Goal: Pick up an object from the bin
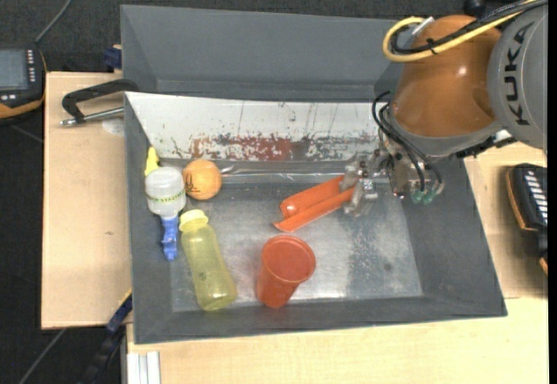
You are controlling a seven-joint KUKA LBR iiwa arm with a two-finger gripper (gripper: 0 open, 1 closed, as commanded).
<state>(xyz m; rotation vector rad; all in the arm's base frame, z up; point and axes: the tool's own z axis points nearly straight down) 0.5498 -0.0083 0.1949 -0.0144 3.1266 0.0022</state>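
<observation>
Bin [452, 273] floor is where I work: my gripper [359, 191] sits at the right end of a long orange scoop [309, 204], which lies mid-bin and runs down-left from it, above the red cup [283, 269]. I cannot tell whether the gripper is clenched.

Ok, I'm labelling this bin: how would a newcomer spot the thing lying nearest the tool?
Find the grey bin's rust-stained back wall. Below it, right of centre, a long orange utensil slants up toward the tool. Unlike the stubby orange cup nearer the front, it is slim and flat.
</observation>
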